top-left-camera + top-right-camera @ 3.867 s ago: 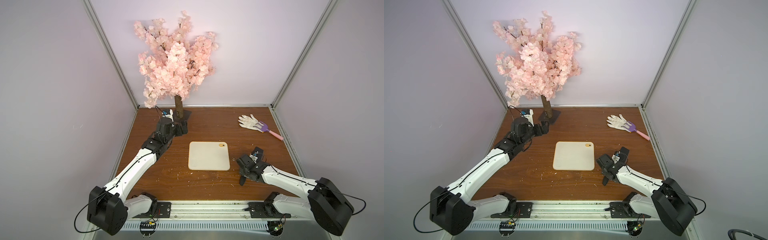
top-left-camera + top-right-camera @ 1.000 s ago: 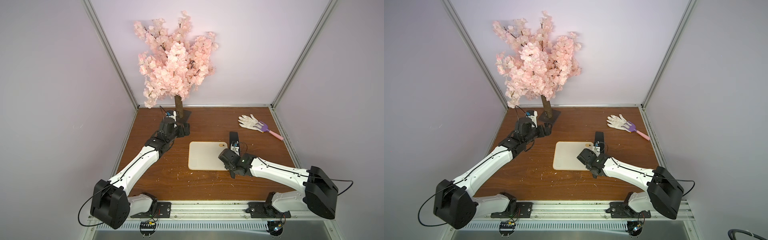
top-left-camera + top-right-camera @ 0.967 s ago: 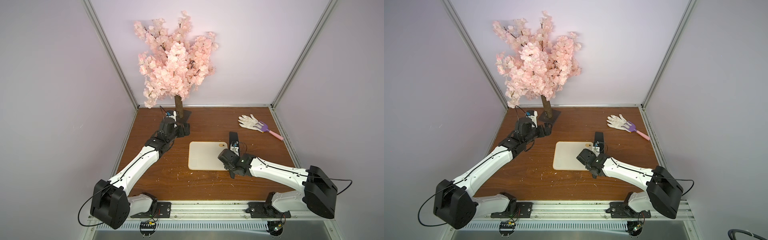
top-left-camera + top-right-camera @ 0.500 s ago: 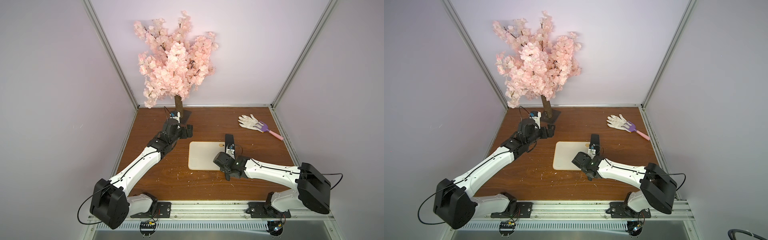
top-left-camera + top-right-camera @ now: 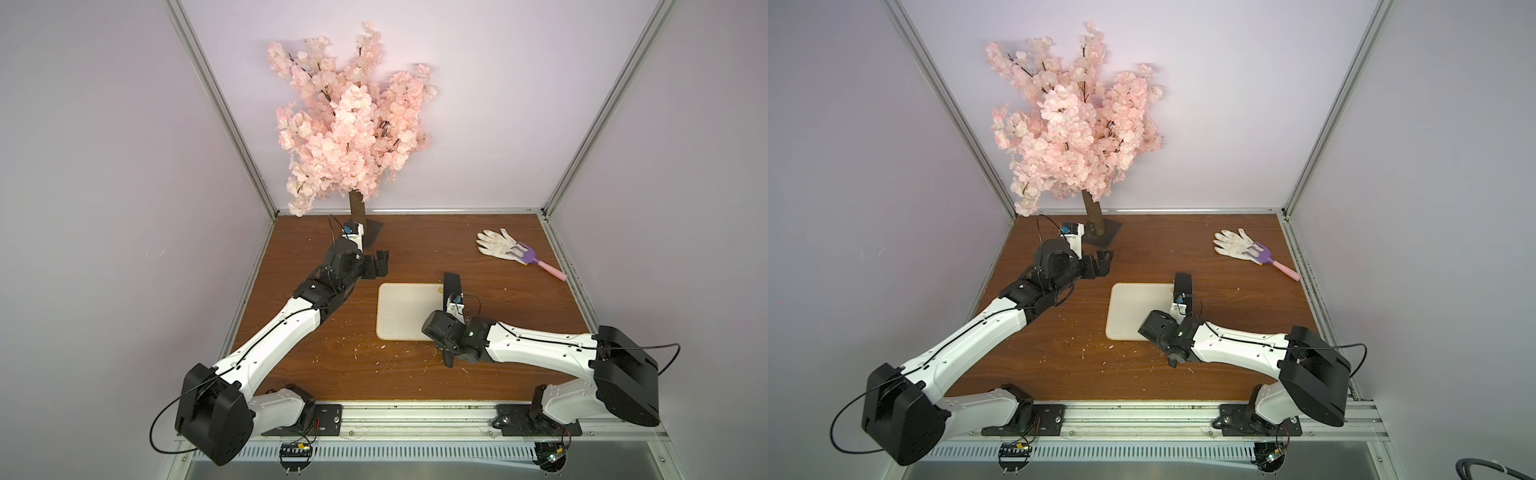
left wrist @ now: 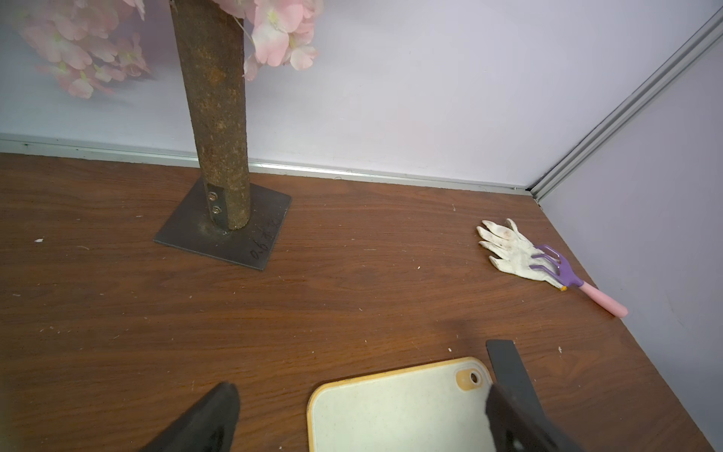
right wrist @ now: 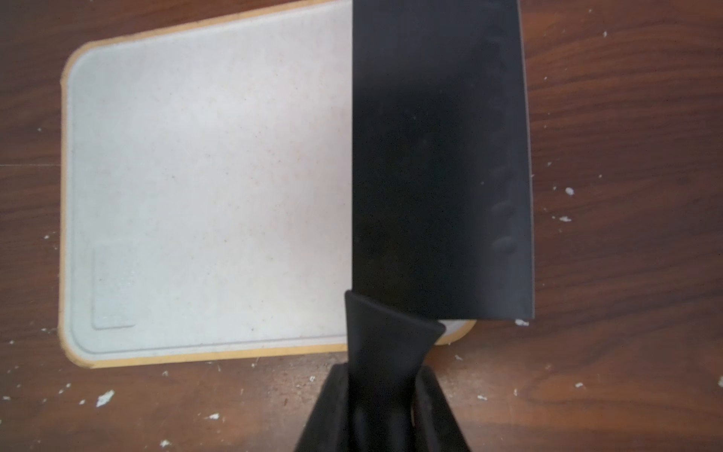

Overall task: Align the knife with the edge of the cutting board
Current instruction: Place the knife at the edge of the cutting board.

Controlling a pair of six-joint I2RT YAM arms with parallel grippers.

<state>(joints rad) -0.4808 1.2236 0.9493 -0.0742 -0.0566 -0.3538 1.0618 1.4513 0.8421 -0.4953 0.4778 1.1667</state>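
Right pincer (image 7: pixel 385 395) is pinching the knife (image 7: pixel 438 156) handle, blade running roughly parallel over the cutting board (image 7: pixel 203 176) edge nearest the bench's right side, not yet released; left pincer (image 5: pixel 381 264) is sitting spread.

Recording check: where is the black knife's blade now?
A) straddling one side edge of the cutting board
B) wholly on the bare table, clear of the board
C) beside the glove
A: the right wrist view shows the knife covering a side edge of the cutting board, its handle in the shut right gripper.

knife (image 7: pixel 438 156): black, blade overlapping board's edge | cutting board (image 7: pixel 195 176): cream, flat
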